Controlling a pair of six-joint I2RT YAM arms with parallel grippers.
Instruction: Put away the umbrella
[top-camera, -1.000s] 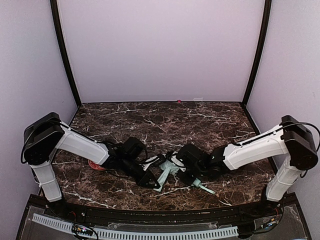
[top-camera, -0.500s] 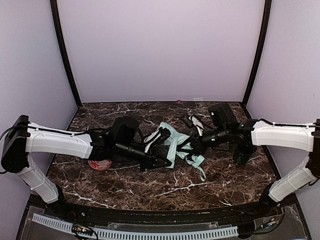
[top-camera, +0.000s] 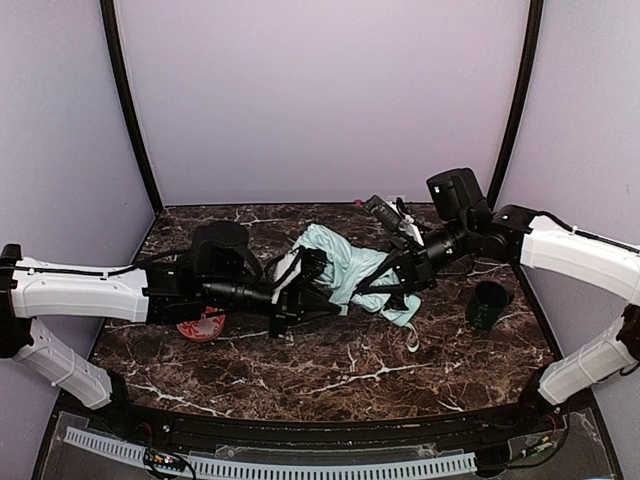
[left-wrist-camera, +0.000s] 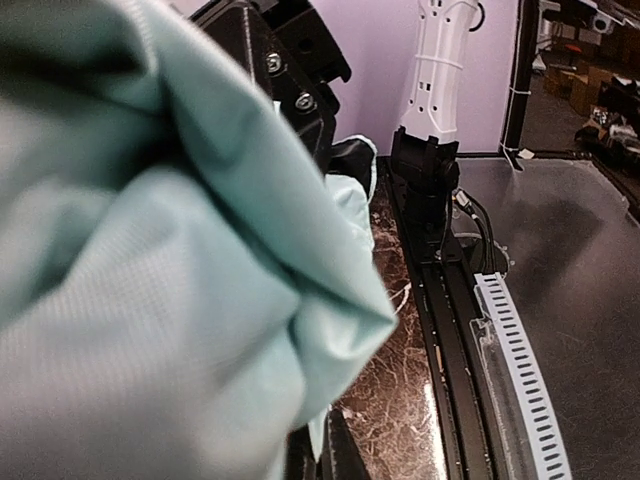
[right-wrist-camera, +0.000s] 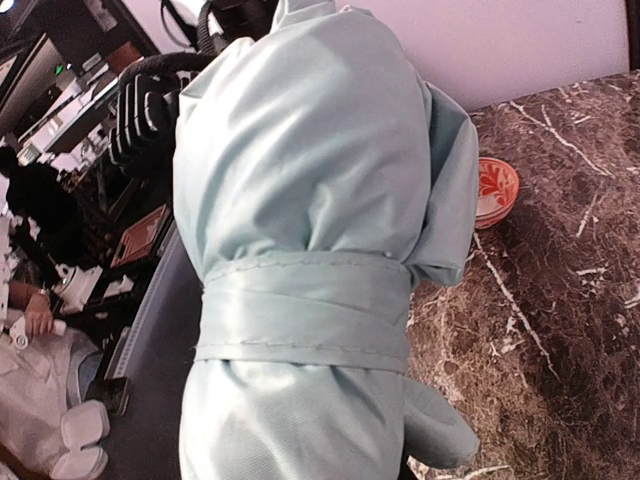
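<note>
Two pincers hold the umbrella (top-camera: 338, 262) between them, raised off the bench (top-camera: 330, 375) near its middle. The left pincer (top-camera: 292, 290) is pressed together on the end of the umbrella's band, and the right pincer (top-camera: 403, 275) pinches the umbrella's right end. A fabric band (right-wrist-camera: 305, 312) wraps the mint bundle. A dark green cup (top-camera: 488, 305) stands to the right, a red bowl (top-camera: 203, 327) to the left.

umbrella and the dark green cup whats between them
Top view: the right arm's fingers and wrist cross from the cup side to the umbrella, whose strap dangles there too.
</note>
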